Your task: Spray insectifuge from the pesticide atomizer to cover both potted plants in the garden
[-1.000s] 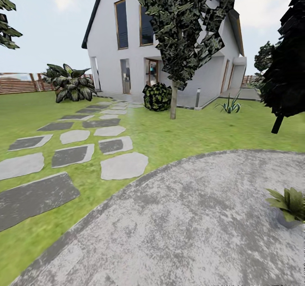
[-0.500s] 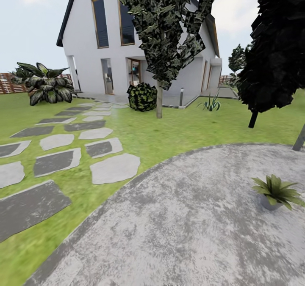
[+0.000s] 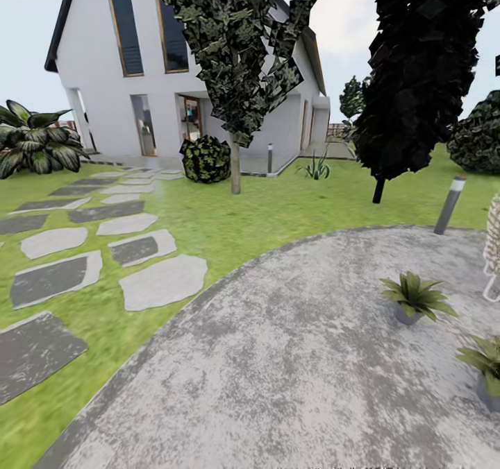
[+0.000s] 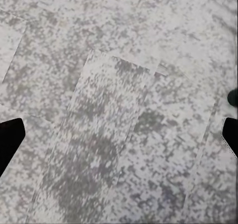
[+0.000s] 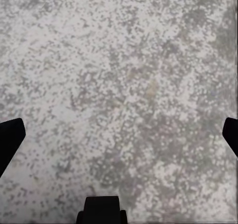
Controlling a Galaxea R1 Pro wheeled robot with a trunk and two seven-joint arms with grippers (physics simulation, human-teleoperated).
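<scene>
Two potted plants stand on the round grey mottled paving (image 3: 292, 358) at the right of the head view: one rosette in a grey pot (image 3: 414, 297), and a second one (image 3: 487, 365) cut by the frame's edge. The pesticide atomizer is out of view. My left gripper (image 4: 119, 137) is open over bare paving, its dark fingertips (image 4: 10, 139) far apart at the frame's sides. My right gripper (image 5: 119, 134) is open as well, with fingertips (image 5: 10, 137) at both edges and only grey paving between them.
A grey bollard lamp (image 3: 449, 205) stands at the paving's far right edge, with a wicker seat (image 3: 493, 243) beside it. Stepping stones (image 3: 104, 247) cross the lawn on the left toward a white house (image 3: 173, 73). Dark trees (image 3: 417, 73) rise behind the paving.
The whole head view has swung to the right. The second potted plant, the bollard lamp and the wicker seat have come into the picture; the house and stepping stones slid left.
</scene>
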